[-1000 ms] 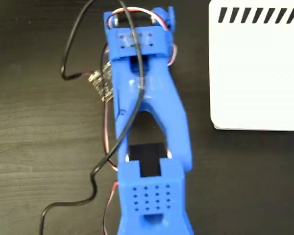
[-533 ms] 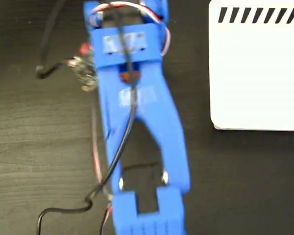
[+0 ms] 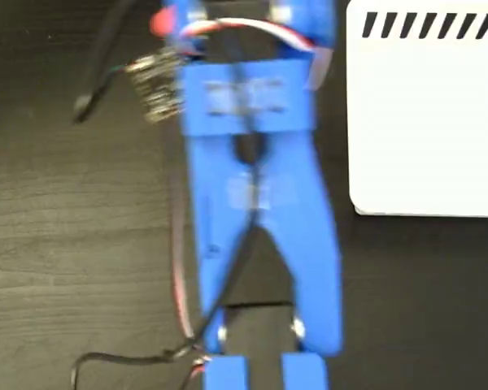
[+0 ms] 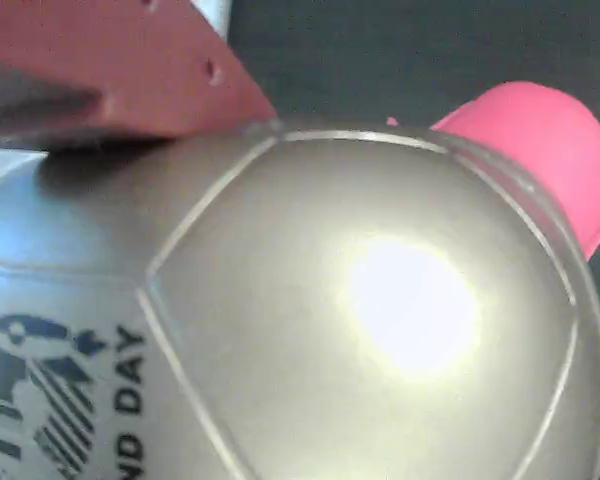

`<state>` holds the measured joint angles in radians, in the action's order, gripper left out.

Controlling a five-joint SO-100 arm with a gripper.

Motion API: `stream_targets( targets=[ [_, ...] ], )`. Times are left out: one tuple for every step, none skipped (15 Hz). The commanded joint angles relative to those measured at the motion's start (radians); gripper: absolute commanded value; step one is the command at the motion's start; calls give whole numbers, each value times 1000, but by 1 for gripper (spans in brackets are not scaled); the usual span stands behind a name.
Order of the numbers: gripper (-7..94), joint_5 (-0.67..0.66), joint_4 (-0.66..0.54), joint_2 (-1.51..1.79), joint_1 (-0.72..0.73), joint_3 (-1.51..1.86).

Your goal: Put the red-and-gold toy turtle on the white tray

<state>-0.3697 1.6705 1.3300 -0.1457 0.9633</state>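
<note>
- Wrist view: packed nearly edge to edge w/ toy turtle [image 4: 360, 300]; shiny domed shell up toward the lens, black print at lower left; red limb or head (couldn't say which) stuck out at upper right
- Key relation: sat right under gripper [image 4: 195, 100], pressed close; one red finger [image 4: 110, 60] lay across the shell's upper-left rim, touching or as good as; opp. finger out of shot
- Grip state: couldn't be told; only one finger on show, so no call on clamped vs. merely resting
- Long axis of turtle: not readable; too close, outline cropped on all sides but the top
- Fixed view: blue arm [image 3: 256, 203] blurred, ran up the middle of the dark table [image 3: 65, 244]; turtle not made out here, prob. hidden under the arm's far end; red smear at top edge not nameable
- White tray [image 3: 427, 122] lay to the right of the arm in that view, bare as far as shown, striped edges; strip of table between
- Judgement: turtle not on tray yet; coming move looked like a rightward carry, provided the hold was real
</note>
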Motion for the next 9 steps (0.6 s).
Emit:
stream_targets(
  targets=[
    [0, 26, 12, 121, -135, -83],
    [0, 75, 15, 109, -199, -107],
    [0, 94, 46, 83, -261, -150],
    [0, 114, 60, 57, -318, -186],
    [0, 127, 60, 31, -373, -212],
    [0, 141, 60, 0, -423, -227],
    [0, 144, 60, -31, -468, -232],
    [0, 144, 60, -75, -503, -238],
    [0, 138, 60, -115, -526, -238]
  ],
)
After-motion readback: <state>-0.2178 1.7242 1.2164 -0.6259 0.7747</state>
